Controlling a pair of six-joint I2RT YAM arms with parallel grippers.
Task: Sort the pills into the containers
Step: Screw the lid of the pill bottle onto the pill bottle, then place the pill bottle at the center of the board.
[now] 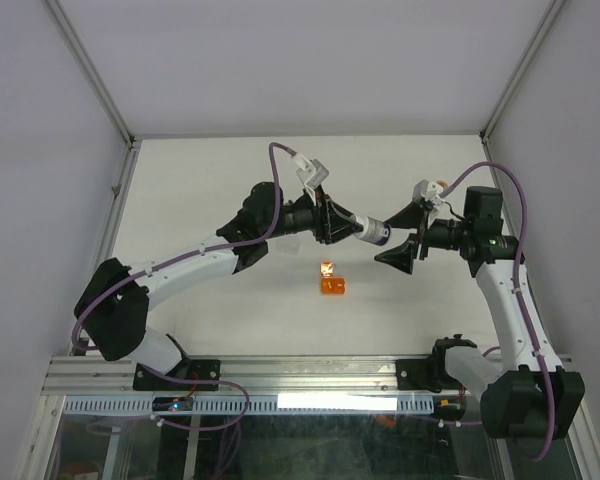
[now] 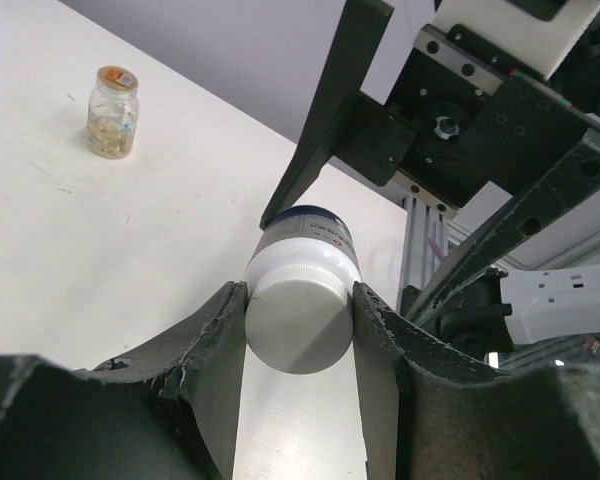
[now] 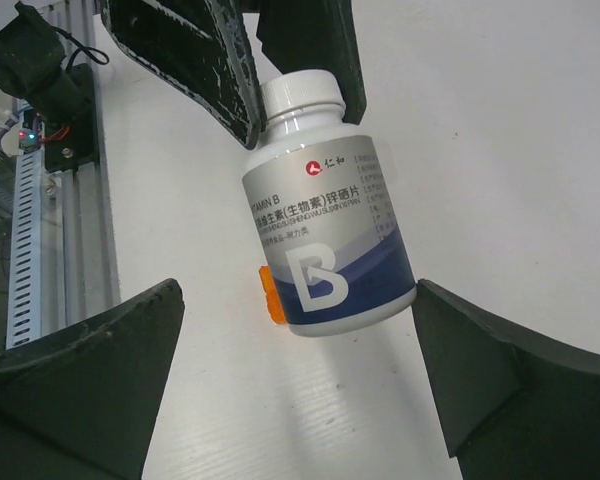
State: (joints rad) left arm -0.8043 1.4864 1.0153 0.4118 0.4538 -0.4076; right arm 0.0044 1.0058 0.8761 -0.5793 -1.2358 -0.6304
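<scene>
Pinching the white bottle (image 1: 377, 232) by its capped end in the left pincer (image 1: 356, 227), as viewed from the top camera, and holding it level above the table (image 1: 200, 190), base pointing toward 3 o'clock. Spreading the right pincer (image 1: 402, 238) wide just past that base, gripping nothing. Leaving the orange cup (image 1: 332, 287) down on the table, toward 7 o'clock of the bottle.

Looking along the left wrist: squeezing the white cap from both sides, fingers (image 2: 215, 340) pressing flat against it, closed only as far as the cap allows. Showing the clear vial (image 2: 113, 112) upright and well apart at 10 o'clock, with tan pills (image 2: 110, 140) lying in its bottom.

Looking from the right wrist: gaping fully, with fingertips (image 3: 90, 370) at 8 and 4 o'clock, both clear of the bottle hanging at centre. Glimpsing the orange cup again behind the bottle's lower edge, at 8 o'clock of the label.

Judging the step in hand: probably handing the bottle over from the right pincer to the left, with no sorting begun. Calling next for backing the right pincer away, still open, while keeping the left grip on the cap. Risking a slip on smooth plastic if gripping off-centre.
</scene>
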